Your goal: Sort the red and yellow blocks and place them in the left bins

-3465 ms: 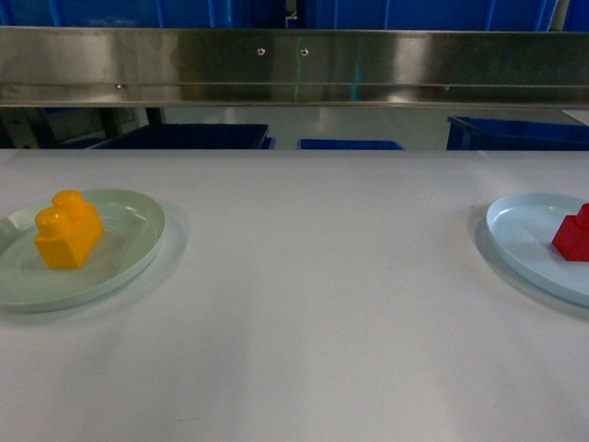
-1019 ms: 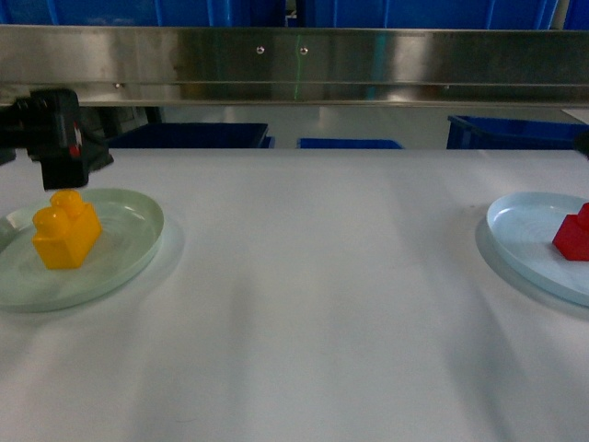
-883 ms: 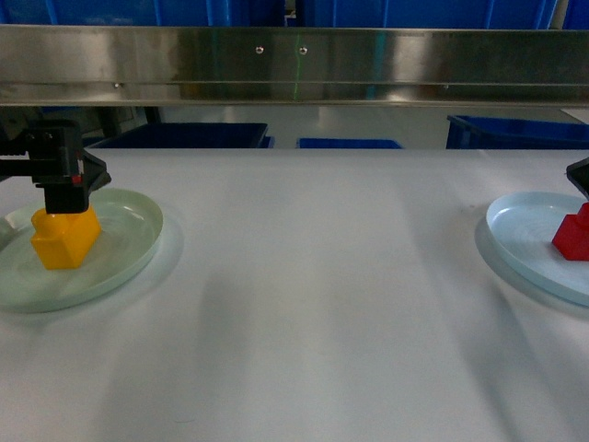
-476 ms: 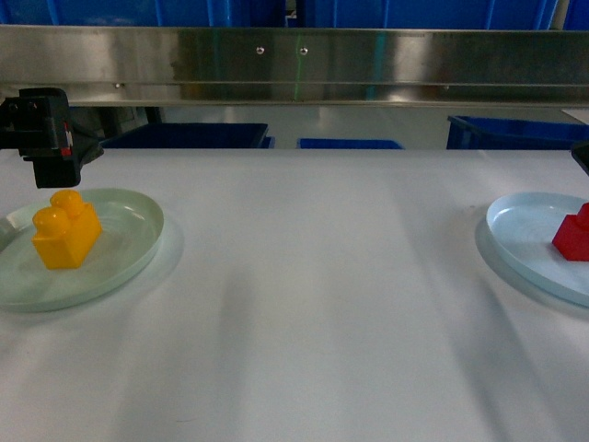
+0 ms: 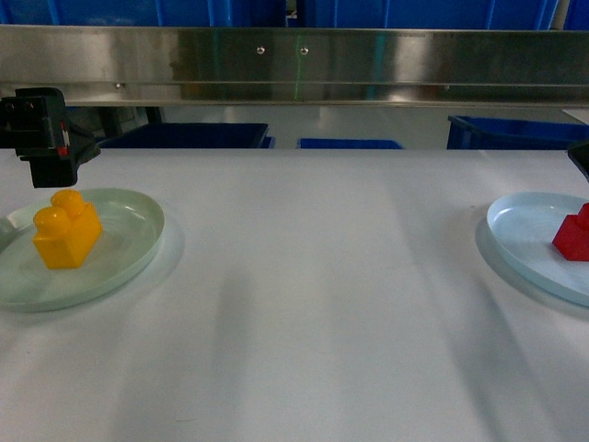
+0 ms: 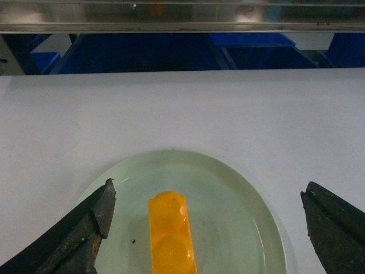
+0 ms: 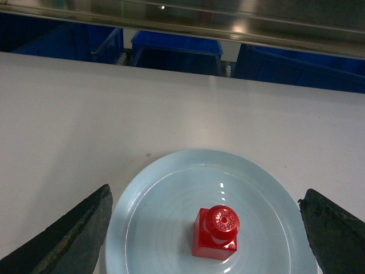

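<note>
The yellow block (image 5: 66,232) stands on a pale green plate (image 5: 129,241) at the table's left. My left gripper (image 5: 52,173) hovers just above and behind it. In the left wrist view the gripper (image 6: 208,228) is open, its fingers (image 6: 85,228) wide on either side of the yellow block (image 6: 171,234) and clear of it. The red block (image 5: 572,235) sits on a pale blue plate (image 5: 525,235) at the right edge. My right gripper (image 7: 205,234) is open over the red block (image 7: 218,234), not touching it. Only a dark sliver of the right gripper (image 5: 583,158) shows in the head view.
Blue bins (image 5: 189,135) stand beyond the table's far edge, with another blue crate (image 5: 515,132) to the right. A steel rail (image 5: 294,64) runs across above them. White tabletop (image 5: 322,276) spreads between the two plates.
The left gripper came down onto the yellow block about a second ago, then rose again without it. The block stays on its plate. The right gripper barely shifted.
</note>
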### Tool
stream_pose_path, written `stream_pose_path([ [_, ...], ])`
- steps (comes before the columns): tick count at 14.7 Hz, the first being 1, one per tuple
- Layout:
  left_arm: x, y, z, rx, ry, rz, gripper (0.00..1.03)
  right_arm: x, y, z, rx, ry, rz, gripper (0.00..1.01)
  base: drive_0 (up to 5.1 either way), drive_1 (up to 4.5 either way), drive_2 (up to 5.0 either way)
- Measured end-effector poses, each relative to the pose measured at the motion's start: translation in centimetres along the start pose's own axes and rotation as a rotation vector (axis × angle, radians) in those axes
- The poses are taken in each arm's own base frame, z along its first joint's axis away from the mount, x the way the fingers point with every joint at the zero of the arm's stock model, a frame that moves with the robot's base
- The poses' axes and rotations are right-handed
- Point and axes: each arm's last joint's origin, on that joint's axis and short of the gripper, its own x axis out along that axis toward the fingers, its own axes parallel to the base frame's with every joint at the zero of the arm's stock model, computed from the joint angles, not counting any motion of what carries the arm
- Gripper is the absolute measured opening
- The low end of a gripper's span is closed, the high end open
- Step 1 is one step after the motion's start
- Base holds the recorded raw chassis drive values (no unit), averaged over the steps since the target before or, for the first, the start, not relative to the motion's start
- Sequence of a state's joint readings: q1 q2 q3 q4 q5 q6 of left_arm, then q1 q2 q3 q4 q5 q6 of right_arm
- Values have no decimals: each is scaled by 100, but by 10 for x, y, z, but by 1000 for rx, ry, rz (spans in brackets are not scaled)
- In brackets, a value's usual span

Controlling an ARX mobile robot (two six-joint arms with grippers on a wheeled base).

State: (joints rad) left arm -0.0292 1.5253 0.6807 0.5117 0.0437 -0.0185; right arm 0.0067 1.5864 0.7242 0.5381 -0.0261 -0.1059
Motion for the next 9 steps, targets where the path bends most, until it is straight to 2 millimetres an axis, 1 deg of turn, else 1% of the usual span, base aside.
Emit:
stream_pose_path([
  [2, 0, 0, -2, -11, 23, -1, 98, 0, 8, -4, -2, 57, 19, 98, 0, 0, 0],
  [3, 11, 0, 7, -32, 33, -4, 98, 17, 15, 12, -40, 106, 37, 98, 0, 0, 0],
  [4, 16, 2, 20, -44, 49, -23, 98, 37, 7, 20, -32, 178, 19, 98, 0, 0, 0],
  [6, 27, 6, 29, -78, 91, -28, 98, 60, -11, 14, 6, 273, -17, 98, 0, 0, 0],
  [9, 39, 6, 24, -86, 133, -30, 98, 85, -32, 7, 59, 365, -47, 98, 0, 0, 0],
])
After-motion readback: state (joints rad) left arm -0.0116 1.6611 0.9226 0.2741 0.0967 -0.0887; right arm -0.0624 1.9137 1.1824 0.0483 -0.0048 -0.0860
